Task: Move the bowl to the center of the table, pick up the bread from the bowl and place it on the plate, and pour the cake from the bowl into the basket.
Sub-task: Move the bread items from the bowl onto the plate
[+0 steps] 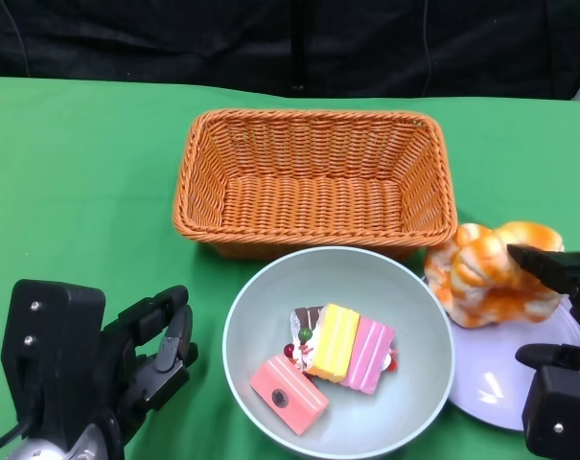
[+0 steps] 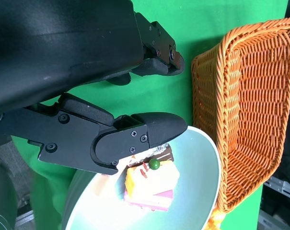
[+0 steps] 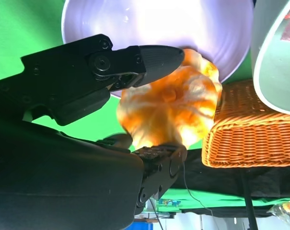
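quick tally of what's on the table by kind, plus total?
Basket: 1
Bowl: 1
Plate: 1
Bread: 1, over the plate, right hand around it
Cake pieces: 4, all in the bowl, three striped slices and a pink block
Total: 8

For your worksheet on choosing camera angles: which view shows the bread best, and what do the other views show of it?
The right wrist view: the bread fills the middle, between the right hand's fingers before the plate. The head view shows it whole but smaller, at the plate's edge. The left wrist view shows only an orange sliver.
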